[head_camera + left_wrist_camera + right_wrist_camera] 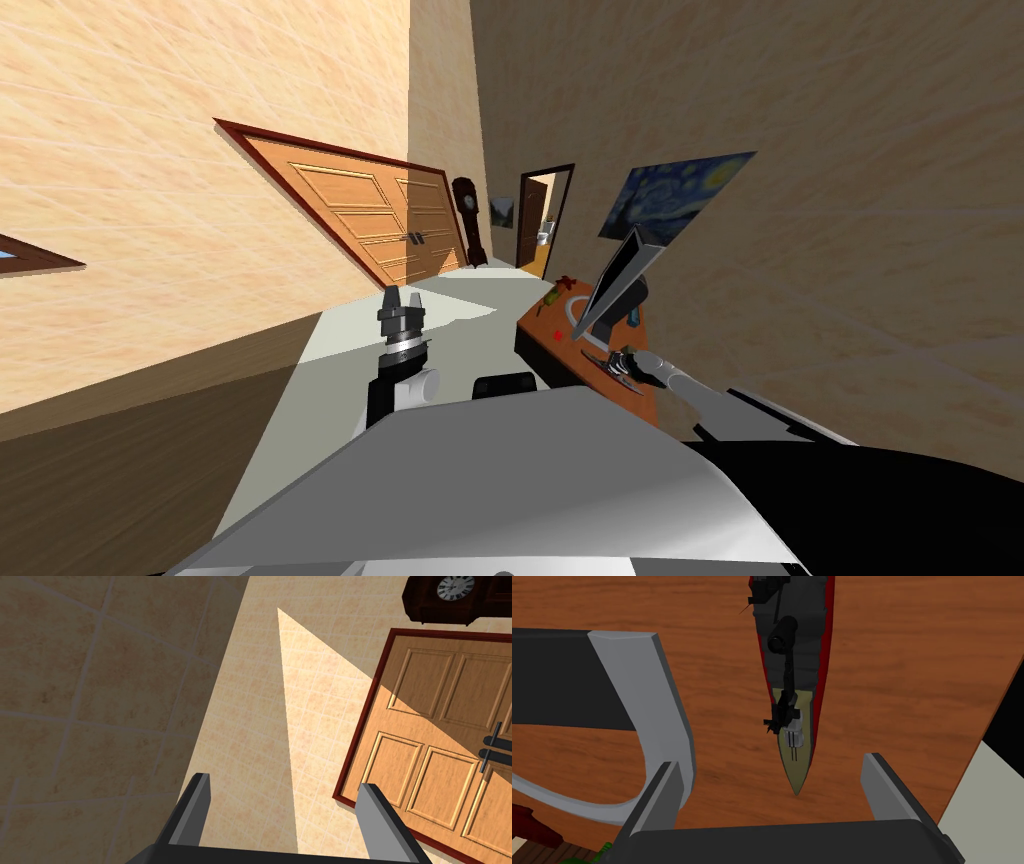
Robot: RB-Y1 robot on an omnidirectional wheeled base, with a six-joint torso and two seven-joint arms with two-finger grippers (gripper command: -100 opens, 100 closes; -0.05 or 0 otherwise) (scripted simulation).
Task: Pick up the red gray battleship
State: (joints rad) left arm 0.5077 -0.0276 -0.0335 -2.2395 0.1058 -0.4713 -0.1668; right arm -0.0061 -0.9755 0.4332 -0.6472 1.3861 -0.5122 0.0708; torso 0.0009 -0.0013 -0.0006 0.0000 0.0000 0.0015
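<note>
The battleship [794,676] has a dark grey superstructure, a red hull edge and a tan pointed bow. It lies on the brown wooden desk [912,676], its bow pointing between my right fingers. My right gripper [769,781] is open just above the bow, touching nothing. In the head view the right gripper [622,362] hovers over the ship [605,363] at the desk's near end. My left gripper [282,801] is open and empty, and the left gripper [402,303] is raised in front of my chest.
A monitor [615,280] on a curved grey stand [657,706] sits close beside the ship. Small red and green objects [552,296] lie further along the desk. The desk edge [992,721] drops to pale floor. A wall runs behind the desk.
</note>
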